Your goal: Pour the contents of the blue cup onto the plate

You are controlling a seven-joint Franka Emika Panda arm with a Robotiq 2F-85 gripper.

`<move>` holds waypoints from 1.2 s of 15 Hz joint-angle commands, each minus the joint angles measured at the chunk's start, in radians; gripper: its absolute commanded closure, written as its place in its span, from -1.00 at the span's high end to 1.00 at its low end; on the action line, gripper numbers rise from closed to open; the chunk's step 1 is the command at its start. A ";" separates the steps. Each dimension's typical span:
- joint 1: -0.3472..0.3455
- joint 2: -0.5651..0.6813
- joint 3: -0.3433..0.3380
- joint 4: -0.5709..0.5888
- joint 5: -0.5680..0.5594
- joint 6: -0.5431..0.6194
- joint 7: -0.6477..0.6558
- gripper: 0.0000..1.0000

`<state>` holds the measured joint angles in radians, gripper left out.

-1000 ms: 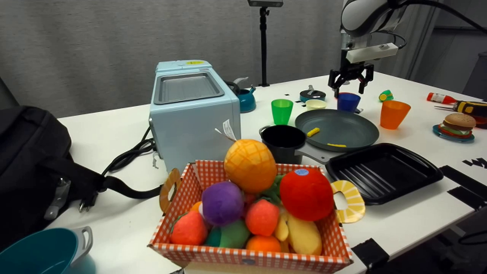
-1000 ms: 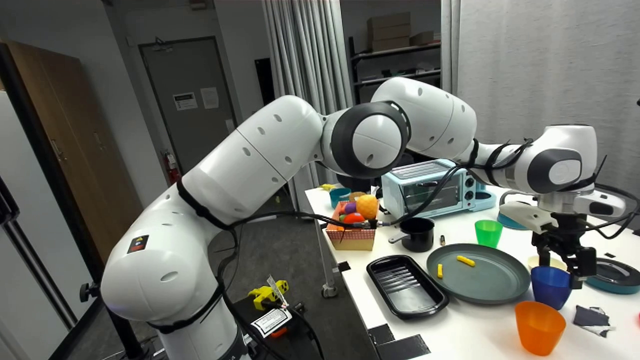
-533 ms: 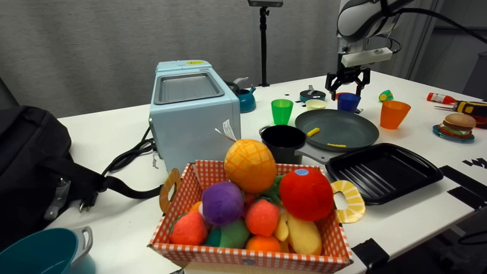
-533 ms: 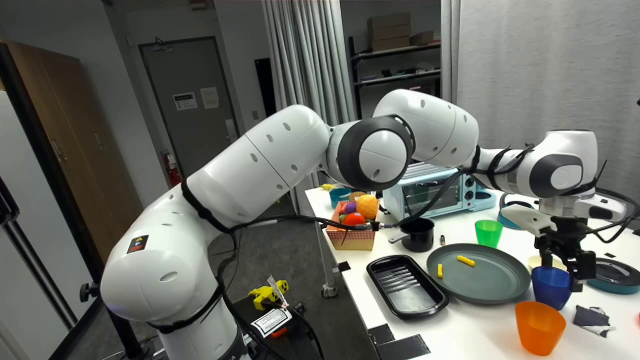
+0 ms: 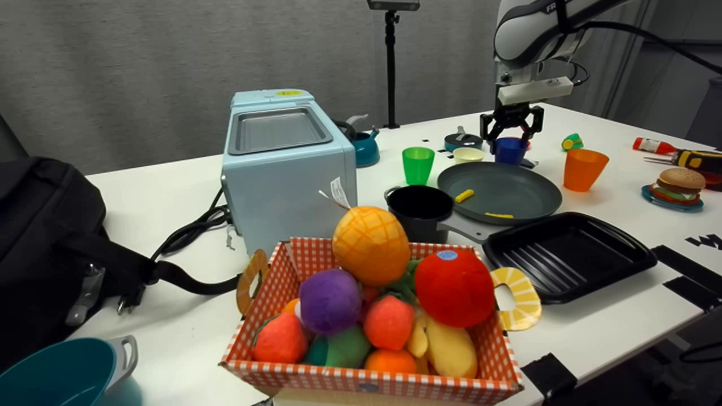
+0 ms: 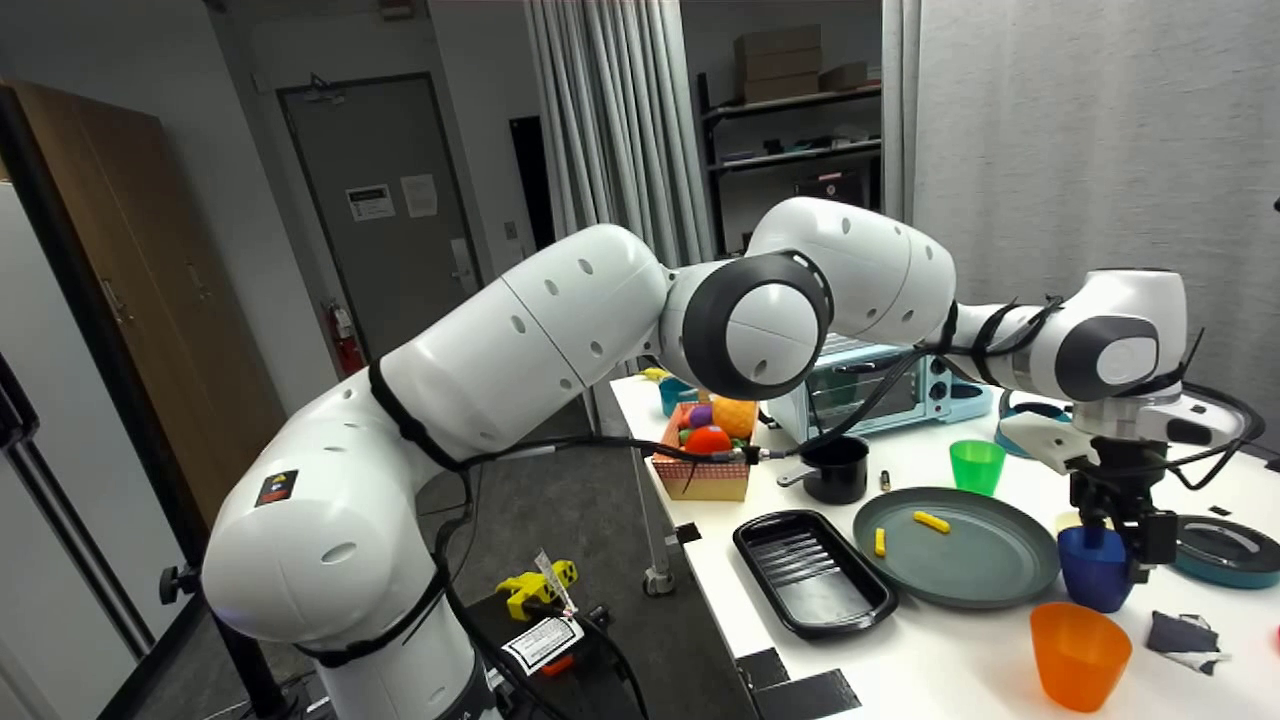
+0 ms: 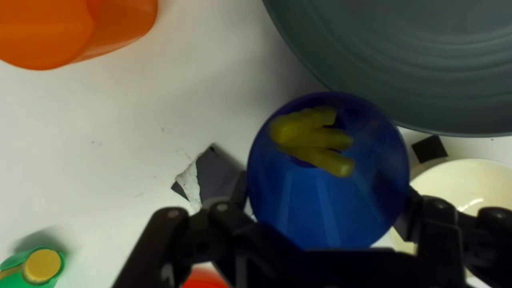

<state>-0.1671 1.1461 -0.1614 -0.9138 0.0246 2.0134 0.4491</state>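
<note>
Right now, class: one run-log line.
jaws: closing on small blue plastic cup; contents: yellow sticks; round grey-green plate: beside cup; pour: pending

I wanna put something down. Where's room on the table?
Bare spots: between the orange cup and the burger, or that cup and the black tray. It's crowded around the blue cup: gripper, plate and cream bowl.

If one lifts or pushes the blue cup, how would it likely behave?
The blue cup looks thin-walled, so it is probably light. Its narrower base suggests it could tip if pushed. The yellow pieces inside appear loose and may slide.
</note>
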 commanded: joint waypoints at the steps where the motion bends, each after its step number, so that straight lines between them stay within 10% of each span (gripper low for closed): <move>1: -0.006 0.041 -0.002 0.086 0.017 -0.054 0.027 0.06; 18: 0.024 -0.286 0.075 -0.263 -0.009 0.192 -0.139 0.01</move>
<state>-0.1602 0.9797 -0.1060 -0.9828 0.0272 2.1090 0.3898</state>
